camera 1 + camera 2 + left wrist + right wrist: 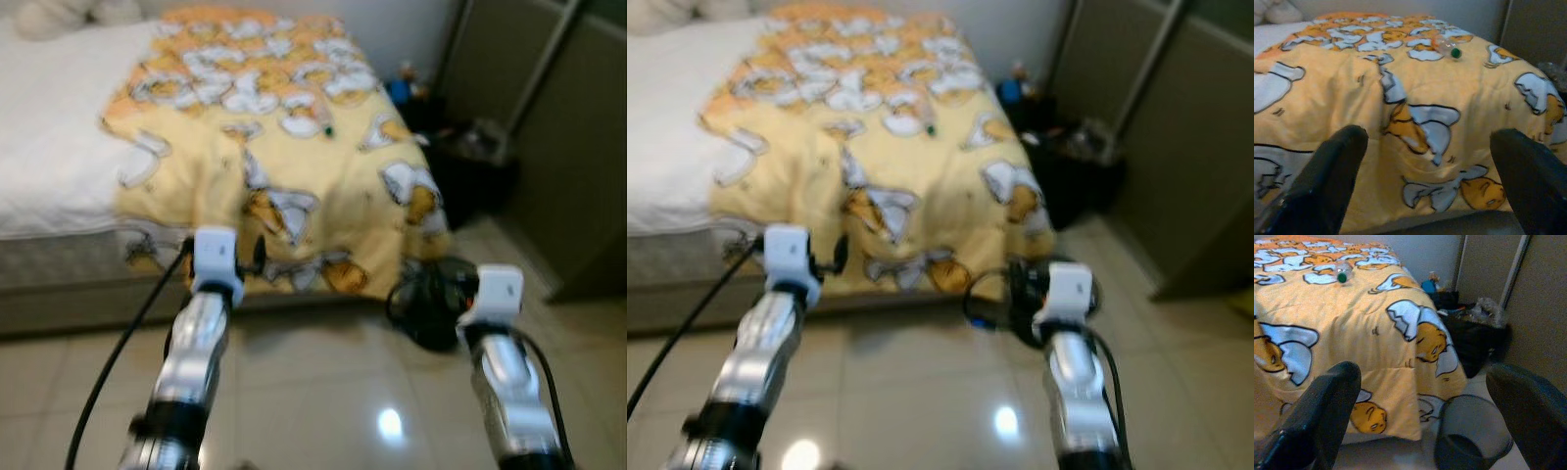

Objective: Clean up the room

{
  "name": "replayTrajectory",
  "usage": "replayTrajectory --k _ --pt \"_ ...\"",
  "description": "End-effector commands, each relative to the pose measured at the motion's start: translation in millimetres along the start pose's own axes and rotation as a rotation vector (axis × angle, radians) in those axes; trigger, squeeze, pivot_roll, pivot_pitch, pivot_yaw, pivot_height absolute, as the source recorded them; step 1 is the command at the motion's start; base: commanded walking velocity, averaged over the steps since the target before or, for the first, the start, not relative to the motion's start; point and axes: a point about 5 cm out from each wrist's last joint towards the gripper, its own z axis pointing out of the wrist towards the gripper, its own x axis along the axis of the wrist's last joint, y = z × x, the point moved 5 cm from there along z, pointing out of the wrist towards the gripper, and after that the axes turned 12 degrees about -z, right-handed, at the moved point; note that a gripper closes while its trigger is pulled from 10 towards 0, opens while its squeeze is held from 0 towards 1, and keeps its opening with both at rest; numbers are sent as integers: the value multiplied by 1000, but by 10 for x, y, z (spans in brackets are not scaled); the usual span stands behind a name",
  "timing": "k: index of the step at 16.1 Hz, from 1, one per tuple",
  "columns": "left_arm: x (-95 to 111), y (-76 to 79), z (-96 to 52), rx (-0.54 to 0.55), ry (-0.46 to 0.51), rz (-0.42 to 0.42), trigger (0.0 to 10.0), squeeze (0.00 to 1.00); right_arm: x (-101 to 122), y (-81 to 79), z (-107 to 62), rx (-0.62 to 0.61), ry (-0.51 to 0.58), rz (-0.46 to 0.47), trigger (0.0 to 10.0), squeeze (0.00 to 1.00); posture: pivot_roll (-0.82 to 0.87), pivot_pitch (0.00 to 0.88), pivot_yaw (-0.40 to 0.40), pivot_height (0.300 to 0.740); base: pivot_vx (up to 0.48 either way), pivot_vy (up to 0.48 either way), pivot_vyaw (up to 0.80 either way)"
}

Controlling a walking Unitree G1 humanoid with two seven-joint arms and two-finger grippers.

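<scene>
**K:** Jaws on both arms are spread wide, nothing between them. Left gripper (1425,186) faces the side of the bed (59,147); right gripper (1422,416) faces the bed corner and the floor (323,392) beside it.

**M:** Target?

**K:** My read: the small clear bottle with a green cap (1450,49), lying on its side on the yellow cartoon blanket (294,186), well up the bed, out of reach from this stance. Head views are blurred, so I can't tell whether it's empty.

**M:** Where does it go?

**K:** Likely the black mesh bin (1474,440) on the floor just beside the bed's foot corner, near the right gripper. Dark clutter (475,162) sits further back by the wall panels; too blurred to identify.

**M:** How to do it cleanly?

**K:** Step closer until the bed edge is right below the arms, then lean in. The bottle is round and lies on soft fabric, so it will probably roll or sink if nudged. Come down from above, jaws across the body, not the cap end. Close gently; thin plastic likely crushes or squirts out.

**M:** Risks?

**K:** Fingers snagging a blanket fold and dragging it along. Keep the tips just above the fabric. Also watch the bin when stepping; it's light and easy to kick.
</scene>
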Motion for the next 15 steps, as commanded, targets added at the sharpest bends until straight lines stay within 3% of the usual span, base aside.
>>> replayTrajectory --k 1,3,4,7,9,11,13,15 --pt "-90 60 30 -12 -40 21 10000 0 68 -142 84 34 13 -15 10000 0 30 0 9 740 0 0 0" --pt "-79 152 16 -62 -32 12 10000 0 77 -183 110 47 13 -20 10000 0 40 0 7 740 0 0 0" --pt "-57 263 -25 -128 -8 58 10000 0 75 -205 115 57 12 -20 10000 0 51 0 2 740 0 0 0" --pt "-139 292 -134 -191 -11 104 10000 0 71 -243 130 64 11 -17 10000 0 65 0 -5 740 0 0 0" --pt "-322 9 -337 -175 -62 118 10000 0 44 -278 134 77 3 -11 10000 0 93 0 -23 740 0 0 0" --pt "-178 -103 -244 -82 -31 29 10000 0 33 -353 125 106 0 -12 10000 0 108 0 -38 740 0 0 0" --pt "28 -171 -185 -6 45 -125 10000 0 111 -371 115 110 46 -24 10000 0 104 0 -37 740 240 0 0" --pt "208 -183 -157 27 119 -49 10000 0 334 -273 127 57 148 -42 10000 0 94 0 -30 740 480 0 0"
